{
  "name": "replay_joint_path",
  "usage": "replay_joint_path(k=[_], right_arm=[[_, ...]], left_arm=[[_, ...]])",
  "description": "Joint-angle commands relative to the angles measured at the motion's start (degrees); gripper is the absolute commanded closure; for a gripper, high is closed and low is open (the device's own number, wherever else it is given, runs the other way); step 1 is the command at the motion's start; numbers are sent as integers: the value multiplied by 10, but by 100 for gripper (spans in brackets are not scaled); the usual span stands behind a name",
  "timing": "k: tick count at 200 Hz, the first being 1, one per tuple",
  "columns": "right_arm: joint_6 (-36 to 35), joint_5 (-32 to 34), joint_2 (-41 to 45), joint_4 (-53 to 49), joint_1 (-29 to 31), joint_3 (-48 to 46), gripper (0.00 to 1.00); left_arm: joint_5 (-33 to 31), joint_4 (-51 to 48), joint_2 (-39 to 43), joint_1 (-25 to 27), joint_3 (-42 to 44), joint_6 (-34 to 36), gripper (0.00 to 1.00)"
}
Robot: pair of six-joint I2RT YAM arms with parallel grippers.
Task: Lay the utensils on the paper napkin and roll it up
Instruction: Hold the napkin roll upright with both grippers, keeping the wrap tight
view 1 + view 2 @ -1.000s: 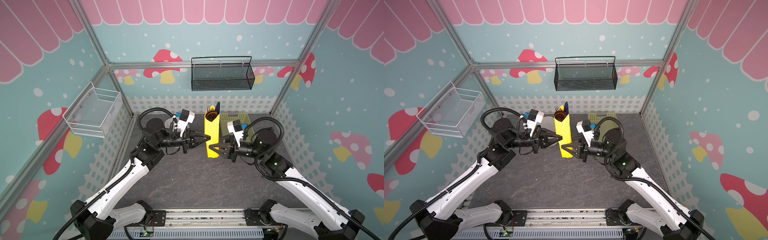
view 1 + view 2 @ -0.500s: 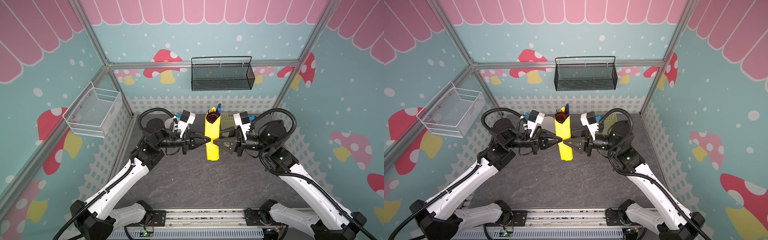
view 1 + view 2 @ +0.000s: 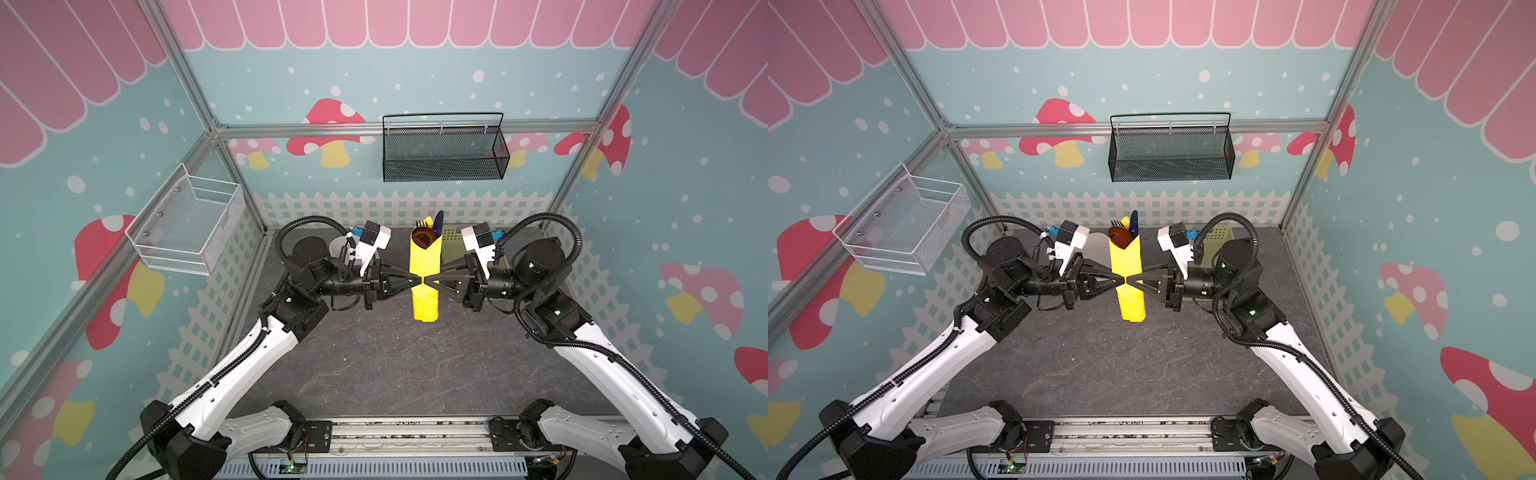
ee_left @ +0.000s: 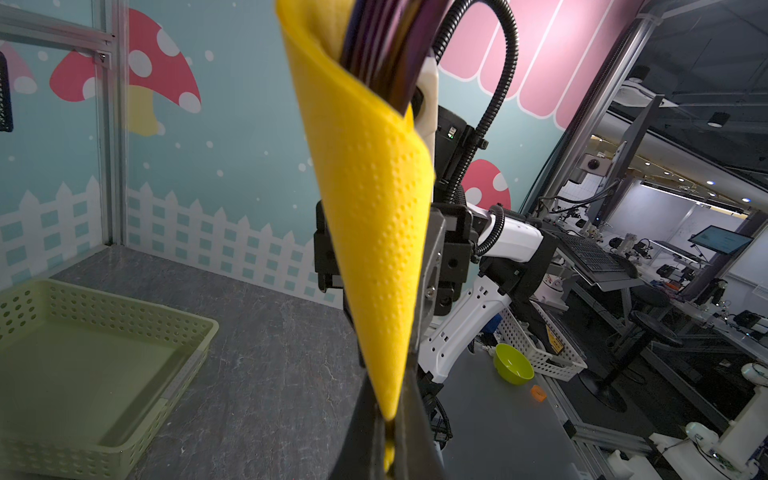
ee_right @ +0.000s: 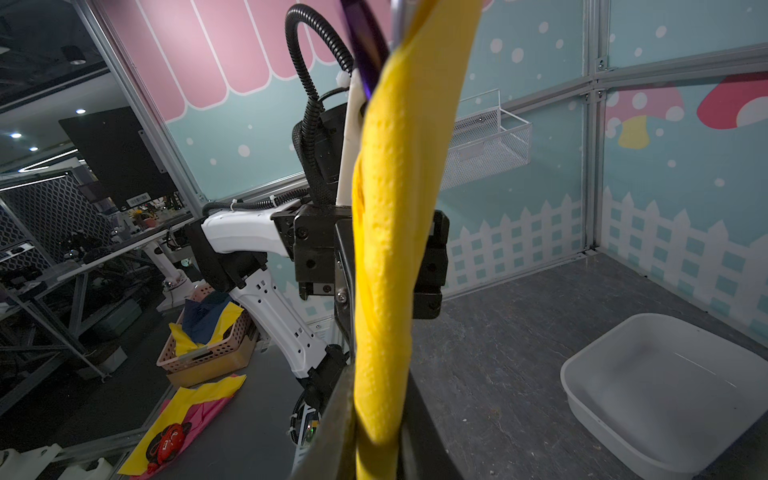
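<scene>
From where I stand the napkin (image 3: 424,266) is already a narrow yellow roll, held upright in the air on the left-arm side of the green basket (image 3: 451,236) and well above it. The utensils (image 3: 428,230) poke out of its open top: spoon bowl, fork tines and knife tip.

I'd judge the bundle very light. The paper is thin and soft, so it will crease, tear or spring open if pinched at a loose edge. The plastic pieces inside give it its only stiffness. They look smooth, so they could slide out of the lower end if the hold slackens. The sensible place to grip is across the middle of the roll, where the handles back the paper and the overlap is pressed shut.

That is where both grippers are. The left gripper (image 3: 417,282) comes in from the side away from the basket. Its jaws are fully closed on the roll at mid-height, and its wrist view shows the paper squeezed between the dark fingers (image 4: 365,436). The right gripper (image 3: 428,281) comes in from the basket side at the same height, tip to tip with the left. Its fingers (image 5: 332,432) sit tight on either side of the roll, nearly closed and pinching it
</scene>
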State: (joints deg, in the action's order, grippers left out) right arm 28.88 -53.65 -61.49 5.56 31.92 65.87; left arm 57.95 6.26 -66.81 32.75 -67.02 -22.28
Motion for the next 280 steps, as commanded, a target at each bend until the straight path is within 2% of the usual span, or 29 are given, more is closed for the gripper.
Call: replay_joint_path(k=[1,55,86,95,112,128,141,157,200,223,253,280], right_arm=[[-5,-12,1,7,-1,8,86],[-6,-8,1,7,-2,8,100],[-8,-5,1,6,-3,8,100],[-8,-5,2,6,-3,8,100],[-9,-2,3,4,-4,8,100],[-11,-1,3,2,-5,8,100],[-11,-2,4,2,-6,8,100],[-11,-2,6,2,-6,8,89],[-16,2,14,-8,-8,8,84],[-19,7,18,-15,-10,6,78],[-21,6,18,-19,-10,6,78],[-20,4,15,-18,-11,7,85]], left_arm=[[-3,18,16,-3,-7,9,100],[-9,6,16,-4,-8,17,100],[-18,-5,16,-4,-9,23,100],[-20,-7,15,-4,-9,23,96],[-21,-10,16,-5,-9,23,95],[-22,-9,18,-6,-8,25,100],[-24,-10,20,-6,-8,26,100],[-24,-13,22,-7,-9,29,100],[-25,-14,22,-8,-8,30,100],[-26,-13,23,-7,-8,30,100],[-28,-12,25,-8,-8,31,100],[-26,-11,22,-8,-9,29,100]])
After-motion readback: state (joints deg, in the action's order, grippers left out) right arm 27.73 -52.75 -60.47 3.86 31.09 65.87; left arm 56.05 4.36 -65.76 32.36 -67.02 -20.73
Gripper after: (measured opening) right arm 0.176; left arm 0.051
